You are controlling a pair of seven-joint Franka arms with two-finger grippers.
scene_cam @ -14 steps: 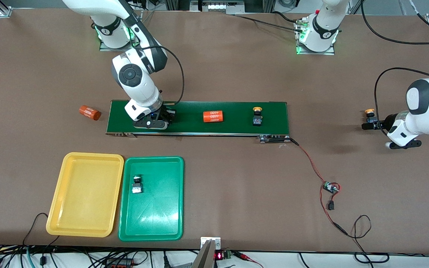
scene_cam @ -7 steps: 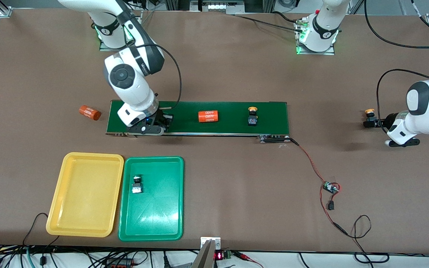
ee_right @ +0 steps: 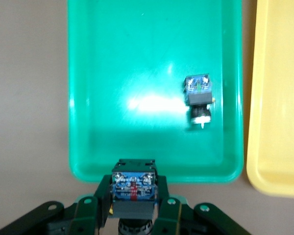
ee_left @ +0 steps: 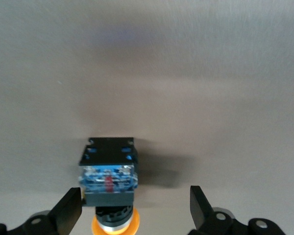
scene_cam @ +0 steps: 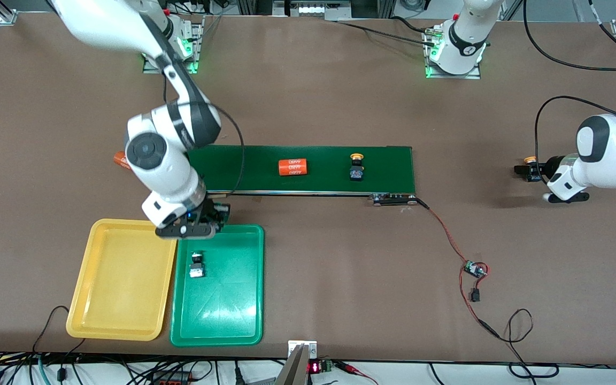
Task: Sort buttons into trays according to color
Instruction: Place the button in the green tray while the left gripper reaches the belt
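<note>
A brown table [scene_cam: 340,107] is seen from above, with a long dark-green belt [scene_cam: 383,160] just above centre. At seven o'clock two trays lie side by side. The yellow tray [scene_cam: 81,299] holds nothing. The green tray [scene_cam: 228,310] holds one button, the tray button [scene_cam: 196,264], at about eleven o'clock inside it; its cap colour is too small to tell. The right gripper [scene_cam: 201,222] hangs over the green tray's rim at eleven o'clock, jaws pinching the held button [ee_right: 133,188] by the flat sides of its black body. Its cap is hidden. At three o'clock on the table the left gripper [scene_cam: 524,172] sits low, jaws spread either side of the table button [ee_left: 109,171] without touching it; this one has a yellow-orange cap. On the belt, at one o'clock from centre, stands the belt button [scene_cam: 357,167], also yellow-capped, and beside it lies an orange cylinder [scene_cam: 292,167]. The buttons look light, rigid and hard-shelled. The blocky body probably gives the surest hold, since a round cap would likely slip between flat fingers.
</note>
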